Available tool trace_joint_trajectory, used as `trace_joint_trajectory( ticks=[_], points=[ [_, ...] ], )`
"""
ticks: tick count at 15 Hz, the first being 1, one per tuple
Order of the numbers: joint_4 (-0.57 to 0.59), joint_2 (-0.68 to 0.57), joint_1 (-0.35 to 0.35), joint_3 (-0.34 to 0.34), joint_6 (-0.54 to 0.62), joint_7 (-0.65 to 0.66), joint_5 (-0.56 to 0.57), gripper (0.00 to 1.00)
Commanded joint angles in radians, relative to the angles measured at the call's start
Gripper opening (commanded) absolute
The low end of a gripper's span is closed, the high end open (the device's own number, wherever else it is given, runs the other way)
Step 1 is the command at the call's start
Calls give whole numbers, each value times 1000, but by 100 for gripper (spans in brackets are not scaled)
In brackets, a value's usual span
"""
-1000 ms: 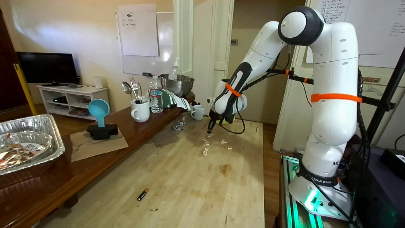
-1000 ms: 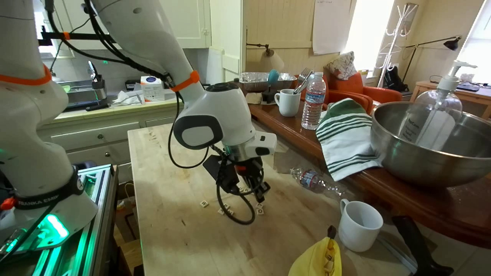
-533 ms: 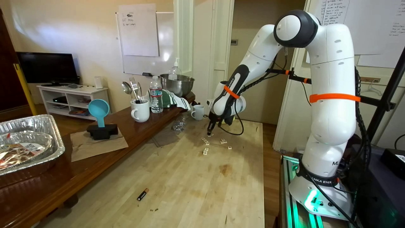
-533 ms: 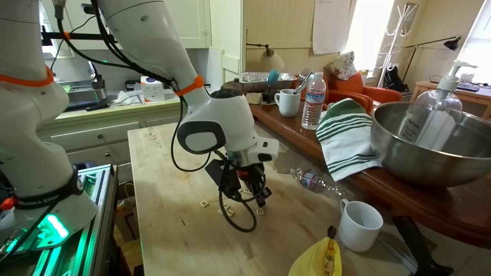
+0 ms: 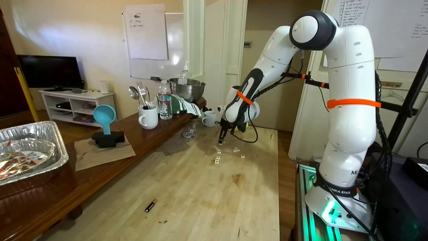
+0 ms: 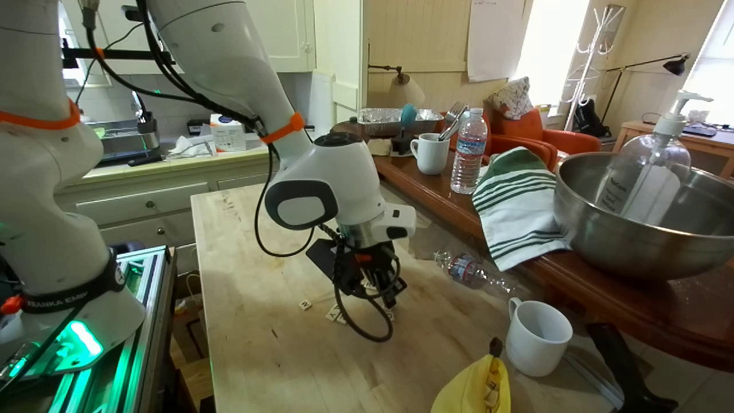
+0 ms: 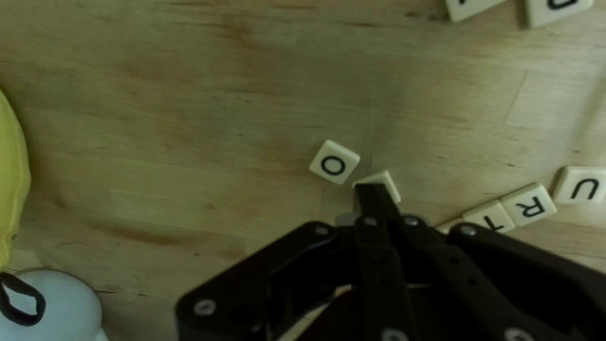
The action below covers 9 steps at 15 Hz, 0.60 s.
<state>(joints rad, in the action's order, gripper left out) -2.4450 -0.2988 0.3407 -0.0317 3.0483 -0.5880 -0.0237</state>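
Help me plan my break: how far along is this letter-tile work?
Seemingly done: the R tile and neighboring tile lie edge to edge. In hand: the closed claw overlaps a part-hidden tile in the wrist view; contact is unclear. Possibly left: the W tile, lying apart.

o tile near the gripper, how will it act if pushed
The O tile is probably stiff, given its crisp, straight edges. Lying flat on the smooth-looking wooden tabletop, it would likely slide rather than tip. Its square corners should prevent rolling.
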Motion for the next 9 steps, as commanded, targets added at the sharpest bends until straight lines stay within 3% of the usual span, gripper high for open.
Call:
trace_joint_trajectory(
  ticks=[1, 4, 9],
  points=[
    [-66, -1, 15, 43, 16, -67, 7, 0],
    [-108, 25, 15, 69, 19, -117, 5, 0],
    [-162, 51, -19, 25, 3, -174, 83, 0]
  ],
)
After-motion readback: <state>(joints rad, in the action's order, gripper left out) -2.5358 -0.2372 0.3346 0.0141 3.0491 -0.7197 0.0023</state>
